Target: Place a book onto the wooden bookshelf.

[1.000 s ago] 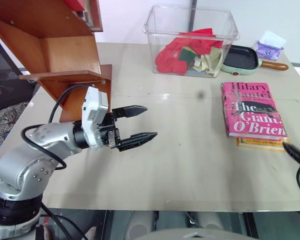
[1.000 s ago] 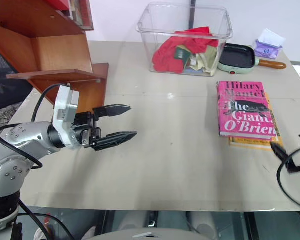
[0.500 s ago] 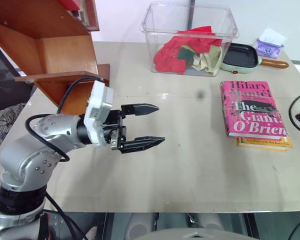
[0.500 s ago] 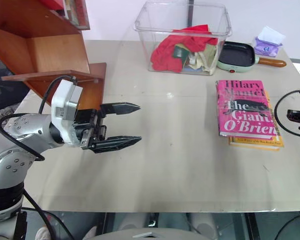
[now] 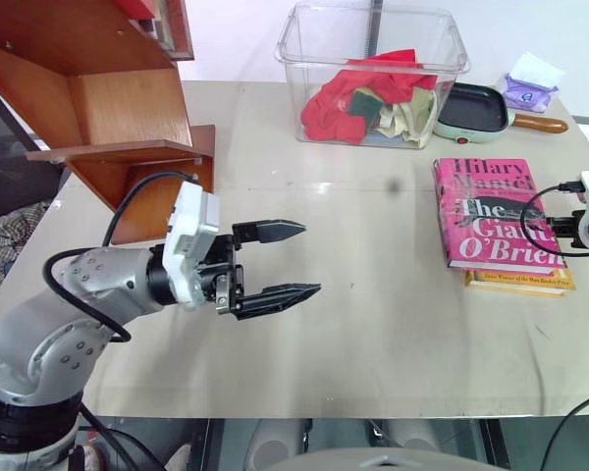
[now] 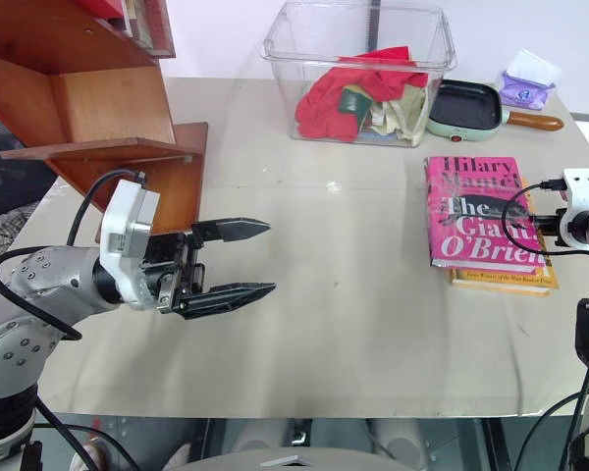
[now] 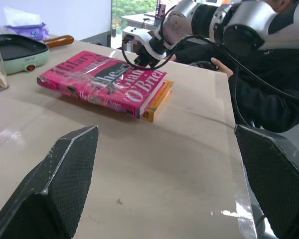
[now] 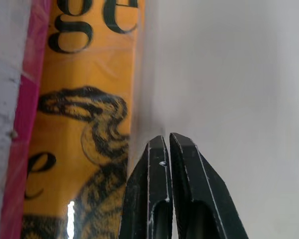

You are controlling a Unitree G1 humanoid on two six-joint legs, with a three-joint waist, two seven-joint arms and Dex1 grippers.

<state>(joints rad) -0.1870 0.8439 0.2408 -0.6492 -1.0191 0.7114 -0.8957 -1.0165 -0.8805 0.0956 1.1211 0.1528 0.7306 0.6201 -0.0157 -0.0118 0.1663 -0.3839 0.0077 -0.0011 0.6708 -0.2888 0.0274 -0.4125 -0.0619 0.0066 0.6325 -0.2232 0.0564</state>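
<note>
the bookshelf [image 5: 108, 118] stands at the far left of the counter [image 5: 373, 334], its slanted reddish panels rising above a flat lower shelf. just in front of the bookshelf the left claw [image 5: 294, 260] hangs level over the counter, pointing to the right, its two black fingers [image 5: 273, 231] spread wide with nothing between them. well right of the bookshelf, at the back of the counter, sits a clear bin [image 5: 373, 74] holding red, green and pale cloths. right of the bin lies a small pale green pan [image 5: 471, 110] with a wooden handle, and beyond it a lilac tissue pack [image 5: 528, 88].

the book [image 5: 496, 211] lies flat on the counter far to the right of the bookshelf, cover up, stacked on a yellow book [image 5: 520, 282] whose edges stick out at the near side. at the book's right edge comes the right arm, with its white wrist housing [image 6: 577, 191] and a looped black cable. the right claw [image 8: 168, 144] has its fingers pressed together, holding nothing, tips low over the bare counter just beside the edge of the yellow book. in the left wrist view a person in dark clothing [image 7: 269, 89] sits beyond the counter's edge past the books.
</note>
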